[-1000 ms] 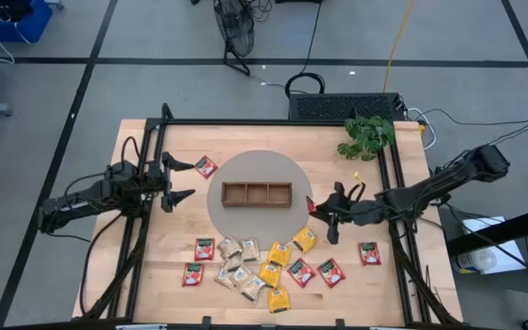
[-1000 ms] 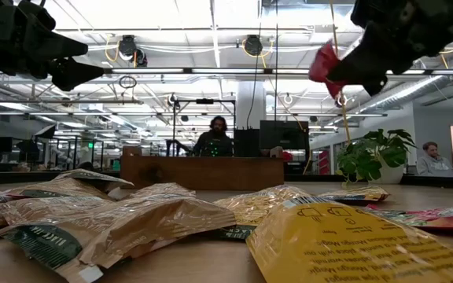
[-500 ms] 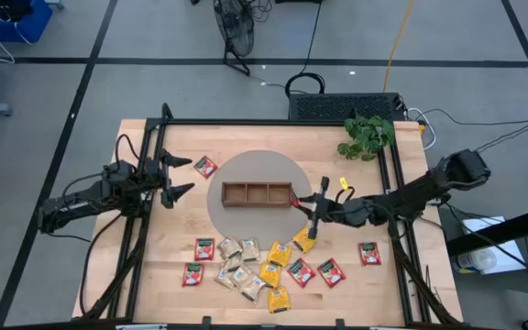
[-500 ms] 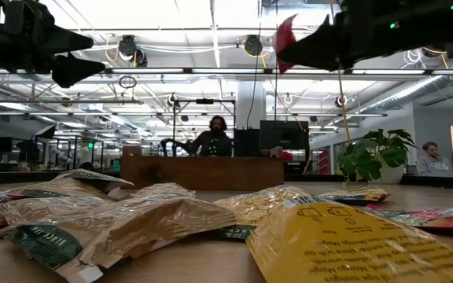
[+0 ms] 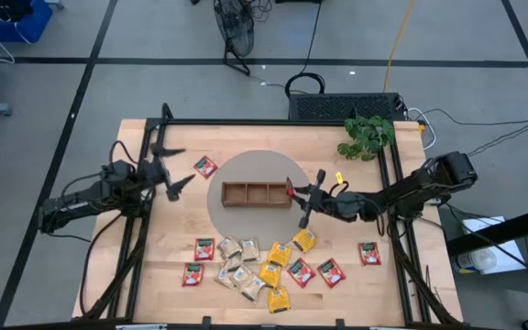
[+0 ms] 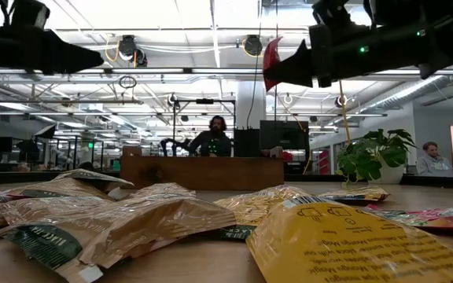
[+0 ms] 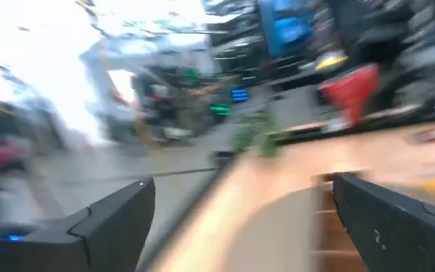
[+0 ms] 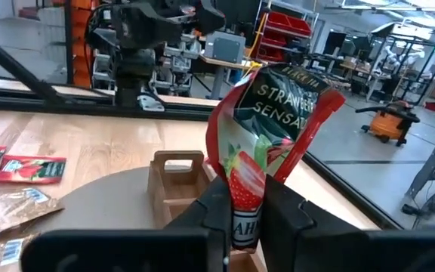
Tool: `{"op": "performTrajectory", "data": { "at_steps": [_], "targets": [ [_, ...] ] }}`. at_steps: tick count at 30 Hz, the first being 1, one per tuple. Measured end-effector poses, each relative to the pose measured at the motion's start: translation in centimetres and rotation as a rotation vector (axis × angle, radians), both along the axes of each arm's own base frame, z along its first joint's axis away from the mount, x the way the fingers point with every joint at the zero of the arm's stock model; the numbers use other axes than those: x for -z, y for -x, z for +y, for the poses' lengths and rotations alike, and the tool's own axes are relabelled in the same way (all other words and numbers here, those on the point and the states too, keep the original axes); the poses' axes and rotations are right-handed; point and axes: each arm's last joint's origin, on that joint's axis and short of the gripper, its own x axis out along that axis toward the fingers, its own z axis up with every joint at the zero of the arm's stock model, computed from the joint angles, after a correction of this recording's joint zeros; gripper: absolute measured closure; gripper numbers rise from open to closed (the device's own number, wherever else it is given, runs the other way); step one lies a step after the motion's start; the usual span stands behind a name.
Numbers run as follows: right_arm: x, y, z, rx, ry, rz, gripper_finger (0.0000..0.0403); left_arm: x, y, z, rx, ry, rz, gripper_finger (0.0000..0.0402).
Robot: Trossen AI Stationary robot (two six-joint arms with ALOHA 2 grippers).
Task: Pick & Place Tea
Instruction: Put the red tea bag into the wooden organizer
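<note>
Above right end of wooden tray (image 5: 258,194), my right hand (image 5: 293,192) is clamping red tea sachet (image 8: 266,143); left hand (image 5: 174,167) is hovering, fingers apart.

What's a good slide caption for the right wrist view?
Right gripper shut on a red strawberry tea sachet, held upright over the wooden three-compartment tray.

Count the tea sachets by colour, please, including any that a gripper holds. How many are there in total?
Red sachets: 7, one of them held by the right gripper
Yellow sachets: 4
Beige sachets: at least 5, as far as the overlapping pile shows
Total: at least 16
</note>
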Motion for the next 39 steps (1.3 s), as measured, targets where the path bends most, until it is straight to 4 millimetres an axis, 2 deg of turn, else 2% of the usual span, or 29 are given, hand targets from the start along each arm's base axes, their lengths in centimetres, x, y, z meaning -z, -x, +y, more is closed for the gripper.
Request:
{"op": "performTrajectory", "data": {
  "at_steps": [5, 11, 16, 21, 26, 29, 32, 36, 39],
  "targets": [
    [-0.4, -0.1, -0.3, 0.010, 0.002, -0.040, 0.0380, -0.2, 0.2, 0.4, -0.178, -0.192, 0.080, 0.0005],
    [-0.4, -0.1, -0.9, 0.035, -0.029, -0.054, 0.0367, -0.3, 0.2, 0.4, -0.172, -0.172, 0.059, 0.0005],
    [-0.4, -0.2, -1.2, 0.046, -0.037, -0.054, 0.0377, -0.5, 0.0, -0.1, 0.056, 0.163, -0.118, 0.0005],
    [-0.4, -0.2, -1.2, 0.046, -0.032, -0.052, 0.0379, -0.6, 0.0, -0.1, 0.100, 0.373, -0.205, 0.0005],
    [-0.4, -0.2, -1.2, 0.042, -0.034, -0.053, 0.0364, -0.2, -0.5, -0.1, 0.135, 0.528, -0.205, 0.0005],
    [-0.4, -0.2, -1.1, 0.007, -0.048, -0.058, 0.0372, -0.1, -1.4, 0.0, 0.193, 0.666, -0.199, 0.0005],
    [-0.5, -0.4, -0.9, -0.135, -0.068, -0.070, 0.0381, -0.5, -3.1, 0.1, 0.297, 0.738, -0.215, 0.0005],
    [-0.9, -0.5, -0.4, -0.374, -0.121, -0.111, 0.0376, -0.8, -5.9, 0.0, 0.415, 0.719, -0.267, 0.0005],
    [-1.0, -0.4, -0.2, -0.441, -0.148, -0.120, 0.0365, -1.0, -8.4, -0.4, 0.554, 0.681, -0.255, 0.0005]
  ]
}}
